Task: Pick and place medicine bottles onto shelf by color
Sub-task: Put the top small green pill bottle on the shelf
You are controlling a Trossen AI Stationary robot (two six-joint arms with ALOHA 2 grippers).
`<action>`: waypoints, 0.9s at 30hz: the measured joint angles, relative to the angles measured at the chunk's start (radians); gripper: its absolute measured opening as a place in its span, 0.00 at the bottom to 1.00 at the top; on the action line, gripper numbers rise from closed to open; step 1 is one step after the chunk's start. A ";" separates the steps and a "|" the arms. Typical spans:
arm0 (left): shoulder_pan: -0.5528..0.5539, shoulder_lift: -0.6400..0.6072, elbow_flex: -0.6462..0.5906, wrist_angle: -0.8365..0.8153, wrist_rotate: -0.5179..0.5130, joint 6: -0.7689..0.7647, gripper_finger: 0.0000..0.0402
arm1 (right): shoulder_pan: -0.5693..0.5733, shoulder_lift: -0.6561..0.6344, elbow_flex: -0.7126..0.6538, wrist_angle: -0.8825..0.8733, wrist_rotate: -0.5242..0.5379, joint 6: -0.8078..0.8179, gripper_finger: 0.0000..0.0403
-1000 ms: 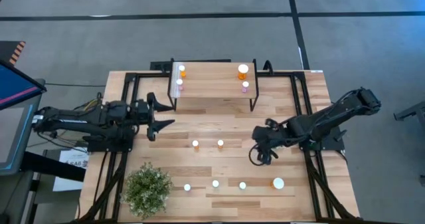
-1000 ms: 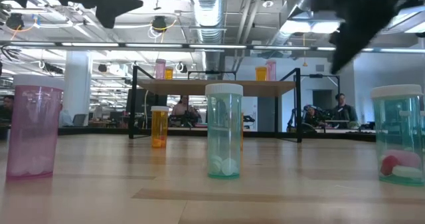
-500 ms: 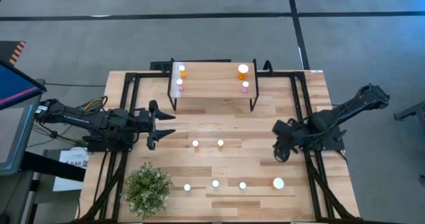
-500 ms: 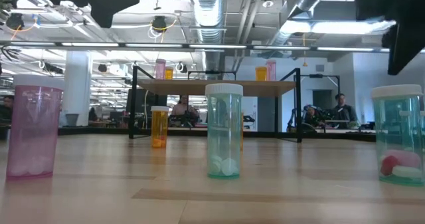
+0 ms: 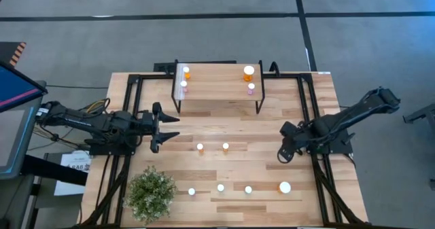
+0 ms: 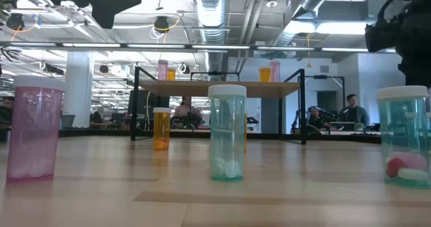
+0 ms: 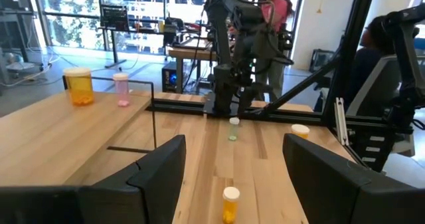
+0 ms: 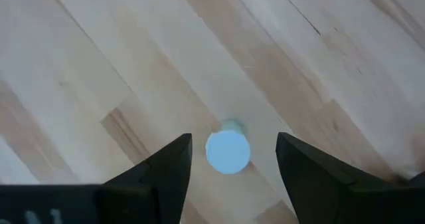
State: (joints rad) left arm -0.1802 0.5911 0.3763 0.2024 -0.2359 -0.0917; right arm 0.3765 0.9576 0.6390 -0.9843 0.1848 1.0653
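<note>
The right arm's dark two-finger gripper point(image 8: 229, 167) is held spread wide above a pale green white-capped medicine bottle point(image 8: 228, 149) standing on the light wooden tabletop point(image 5: 224, 168), the bottle seen between the fingers. The left arm's dark gripper point(image 5: 162, 126), also spread wide, is pointed across the table, just beside the small raised light-wood shelf point(image 5: 217, 86), on which orange and pink bottles stand.
</note>
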 joint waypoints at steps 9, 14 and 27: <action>0.000 0.000 0.000 -0.002 0.001 -0.009 0.60 | 0.002 0.047 -0.037 0.031 -0.037 0.007 0.61; 0.000 0.000 0.000 -0.002 0.002 -0.009 0.60 | -0.001 0.043 -0.071 0.087 -0.052 0.008 0.61; 0.000 0.000 0.000 -0.002 0.001 -0.010 0.60 | -0.014 0.044 -0.103 0.105 -0.054 -0.016 0.46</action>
State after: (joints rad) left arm -0.1799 0.5911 0.3767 0.2003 -0.2347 -0.1017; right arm 0.3630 1.0012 0.5362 -0.8789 0.1307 1.0497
